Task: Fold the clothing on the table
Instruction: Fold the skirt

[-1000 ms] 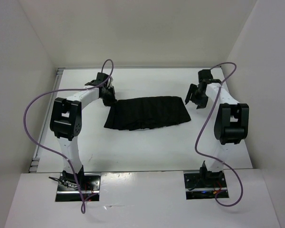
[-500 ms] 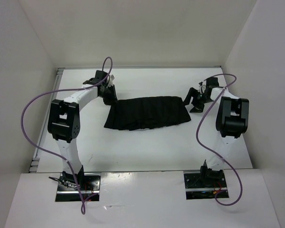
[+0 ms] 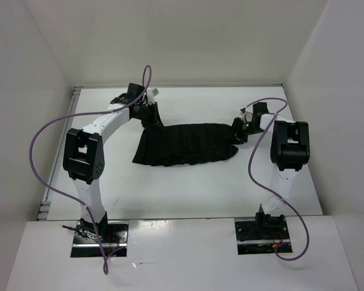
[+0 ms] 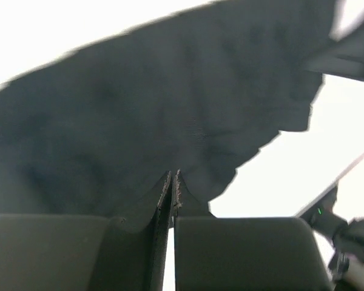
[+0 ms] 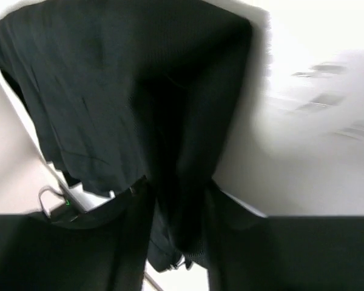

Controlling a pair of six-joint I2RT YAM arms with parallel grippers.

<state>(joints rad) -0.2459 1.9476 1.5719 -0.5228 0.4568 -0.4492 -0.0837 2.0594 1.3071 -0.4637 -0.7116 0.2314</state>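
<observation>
Skirt (image 3: 185, 143) sits in the far middle of the table (image 3: 188, 188), spread left to right between my two arms, with its near hem flat on the white surface.

A second ago it was a tidy flat shape. Its far left corner still lies on the table under the left gripper (image 3: 150, 115), which has shifted a little to the right and farther back. In the left wrist view that gripper (image 4: 171, 182) has its fingers pressed almost together, with none of the black cloth (image 4: 170, 103) held between them. The fabric lies on the table below.

The right gripper (image 3: 238, 130) has changed most. A second ago it hovered wide open, just off the right edge of the cloth. Now it has come in onto the far right corner. In the right wrist view its fingers (image 5: 109, 242) stand on either side of a thick fold of the fabric (image 5: 121, 79), and the cloth fills the gap between them, so I read the gripper (image 5: 179, 200) as closing on it. The near hem lies where it lay before.
</observation>
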